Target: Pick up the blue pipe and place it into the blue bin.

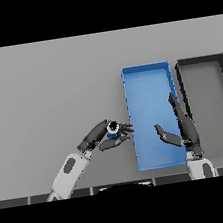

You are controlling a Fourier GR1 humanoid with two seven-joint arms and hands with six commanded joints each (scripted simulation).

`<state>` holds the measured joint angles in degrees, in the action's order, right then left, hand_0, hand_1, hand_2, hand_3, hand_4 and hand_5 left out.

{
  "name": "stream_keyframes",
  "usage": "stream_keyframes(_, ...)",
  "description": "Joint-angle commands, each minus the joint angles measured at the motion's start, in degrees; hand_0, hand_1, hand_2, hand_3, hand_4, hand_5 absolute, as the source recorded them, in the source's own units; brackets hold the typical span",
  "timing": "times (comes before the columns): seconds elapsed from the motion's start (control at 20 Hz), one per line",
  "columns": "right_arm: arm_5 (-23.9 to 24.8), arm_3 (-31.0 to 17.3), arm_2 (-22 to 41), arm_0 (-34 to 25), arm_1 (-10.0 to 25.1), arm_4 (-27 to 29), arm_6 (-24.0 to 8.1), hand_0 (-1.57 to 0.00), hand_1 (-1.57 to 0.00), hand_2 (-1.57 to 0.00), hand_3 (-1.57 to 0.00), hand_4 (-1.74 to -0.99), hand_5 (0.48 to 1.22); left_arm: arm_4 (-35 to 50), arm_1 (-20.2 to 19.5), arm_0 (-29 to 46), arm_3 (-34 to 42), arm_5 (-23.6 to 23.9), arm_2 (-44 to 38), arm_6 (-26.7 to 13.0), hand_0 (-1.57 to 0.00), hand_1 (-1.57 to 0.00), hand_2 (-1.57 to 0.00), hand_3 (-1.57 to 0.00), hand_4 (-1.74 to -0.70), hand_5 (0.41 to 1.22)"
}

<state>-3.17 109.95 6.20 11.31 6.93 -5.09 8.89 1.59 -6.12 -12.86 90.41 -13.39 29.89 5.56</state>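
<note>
One pipe [112, 129], blue, sits in the left hand [111, 136], fingers [123, 128] curled round it, held over the bench [50, 92] just off the bin's near-left wall. Long axis cannot be told; only a short blue stub and a dark end show. Bin [145, 70] lies straight beyond the fingertips, to their right, long axis running away from the robot. Right hand [179, 131] hovers over the bin's right wall, fingers straight, holding nothing. Dark bin [200, 60] lies further right. Judgement: a short rightward carry remains.
</note>
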Motion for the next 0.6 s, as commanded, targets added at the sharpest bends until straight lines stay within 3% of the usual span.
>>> stream_keyframes(0.0, -1.67, 2.17, 0.21, -0.52, 1.77, 0.92, -1.87, 0.00, -0.01, -0.02, 0.00, -1.163, 0.592, -0.23, -0.02, 0.35, 0.34, -0.05, 0.00, -0.62, -1.57, -1.57, -1.57, -1.57, -1.47, 1.221)
stream_keyframes(0.15, -6.79, 8.67, 2.82, -3.12, 5.75, 3.87, -9.01, 0.00, 0.00, -0.01, 0.00, -1.177, 0.567, -1.22, 1.20, -0.06, -0.15, 0.00, -0.41, -2.05, -1.57, -1.57, -1.57, -1.57, -1.47, 1.221)
stream_keyframes(0.25, -8.80, 10.48, 4.11, -6.18, 8.33, 4.22, -15.95, 0.00, 0.00, 0.00, 0.00, -1.194, 0.543, -1.34, 0.61, 0.67, 0.67, -0.77, -0.90, -1.19, -1.57, -1.57, -1.57, -1.57, -1.47, 1.221)
stream_keyframes(0.55, -14.18, 10.67, 10.01, -13.64, 9.32, 5.25, -22.58, 0.00, 0.00, 0.00, 0.00, -1.249, 0.524, -3.10, 1.89, 0.40, 0.82, -1.67, -1.18, -1.80, -1.57, -1.57, -1.57, -1.57, -1.47, 1.221)
